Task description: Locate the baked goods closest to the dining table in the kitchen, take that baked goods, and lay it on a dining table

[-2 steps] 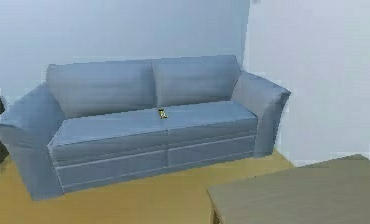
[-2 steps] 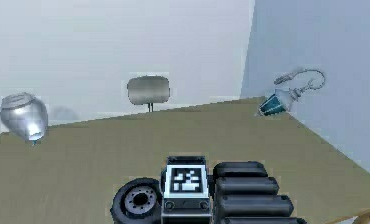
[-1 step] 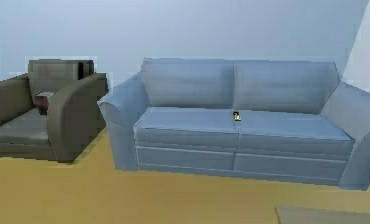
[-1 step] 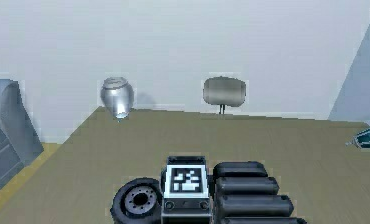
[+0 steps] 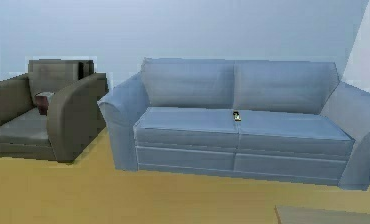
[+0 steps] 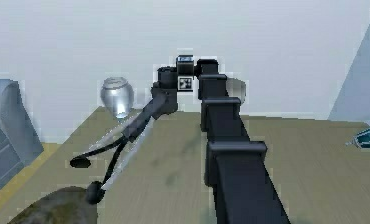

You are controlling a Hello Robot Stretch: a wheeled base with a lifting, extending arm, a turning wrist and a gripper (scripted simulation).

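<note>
**Operator:** What stands ahead of me?

**Observer:** In the forward view you face a blue-grey sofa against the wall. A brown armchair is just beside it, at the view's left. Both stand on a wooden floor. On the sofa's seat lies one small dark-and-white thing, too small to name.

**Operator:** And the arm?

**Observer:** In the arm side view your arm reaches out over a tan bench. The end effector points down toward the view's left, and its thin fingers show against the bench top, near a dark mottled patch. It does not have hold of anything, and its grip is open. A silver round vessel stands at the bench's far edge, near the wall.

**Operator:** Where are the baked goods?

**Observer:** This I cannot tell you.
</note>
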